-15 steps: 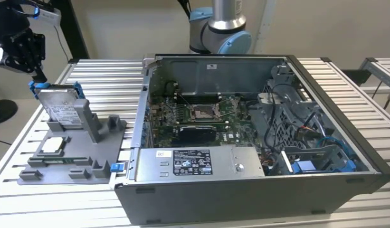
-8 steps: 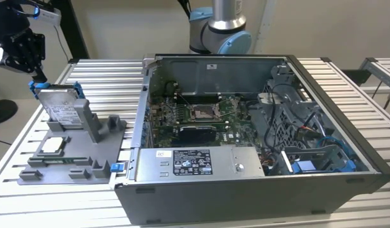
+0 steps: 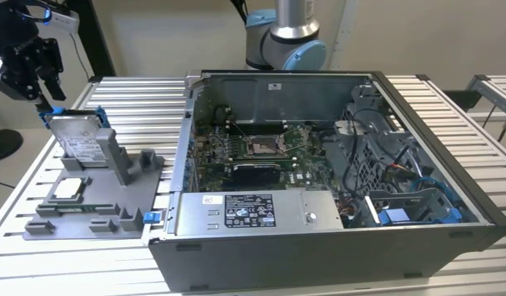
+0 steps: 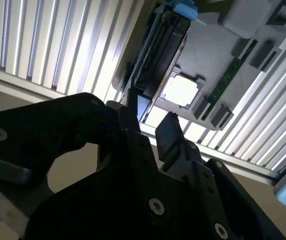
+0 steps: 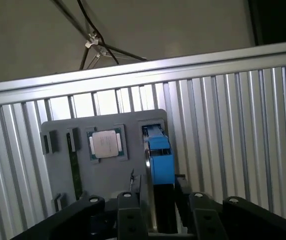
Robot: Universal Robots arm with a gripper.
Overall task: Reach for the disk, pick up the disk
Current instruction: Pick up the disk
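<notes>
Over at ten o'clock in the exterior view: the end effector (image 3: 47, 98), poised right at the upper end of the disk (image 3: 78, 143). Fingers (image 5: 182, 187) apart, not clamped on anything. Plain enough in both wrist views: spread to either side of the disk's blue rail (image 5: 159, 160), astride it, with actual contact too close to call. As for the disk: standing on end in a slot of the grey holder (image 3: 105, 213), out on the slatted worktop (image 3: 129, 92), at nine o'clock from the open case (image 3: 318, 262). Down at six o'clock from the disk, flat in the same holder, a small pale chip (image 3: 68, 188). By the look of it, right at the tail of the reach, with no squeeze and no lift yet. Now the dangers. Could close on the plastic rail alone rather than the metal body, thanks to such a shallow bite near one corner, and then lose the disk to a twist or a slip on the way up. Could bind in the slot if pulled at a slant, dragging the whole holder along or tipping it. Could also nudge the disk over before closing, given one finger so near its edge. And a drop from up there? Straight onto the holder, perhaps onto that chip.
</notes>
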